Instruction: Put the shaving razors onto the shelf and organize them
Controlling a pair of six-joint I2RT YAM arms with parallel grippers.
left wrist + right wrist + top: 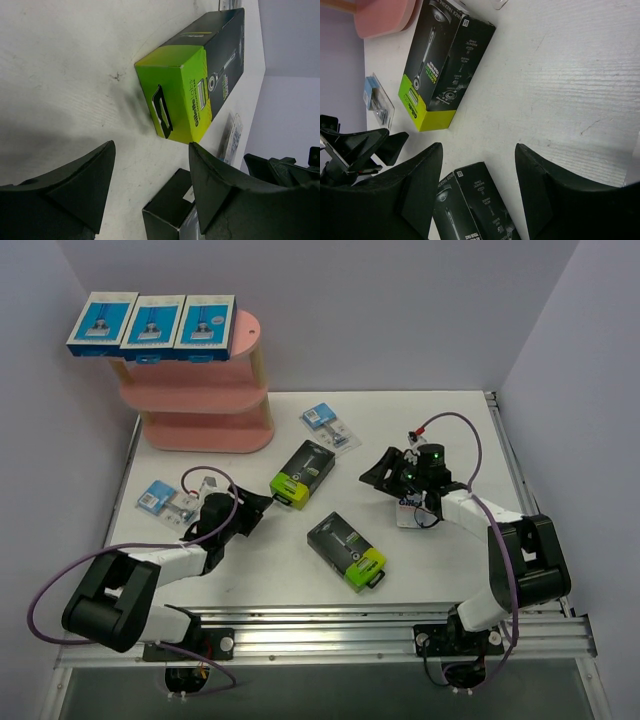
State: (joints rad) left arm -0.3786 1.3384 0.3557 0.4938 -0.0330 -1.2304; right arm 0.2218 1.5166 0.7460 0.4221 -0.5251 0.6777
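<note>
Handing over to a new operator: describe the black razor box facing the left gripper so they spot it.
From the pink shelf at far left, look right of its foot: a black box, lime-green end towards the left gripper. The other black box lies nearer the arm bases.

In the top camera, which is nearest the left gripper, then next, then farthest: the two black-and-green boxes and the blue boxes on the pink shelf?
1. Back black box, just ahead of the left gripper, green end toward it.
2. Front black box, mid-table, off to its right.
3. Blue boxes, far back on top of the shelf.
</note>
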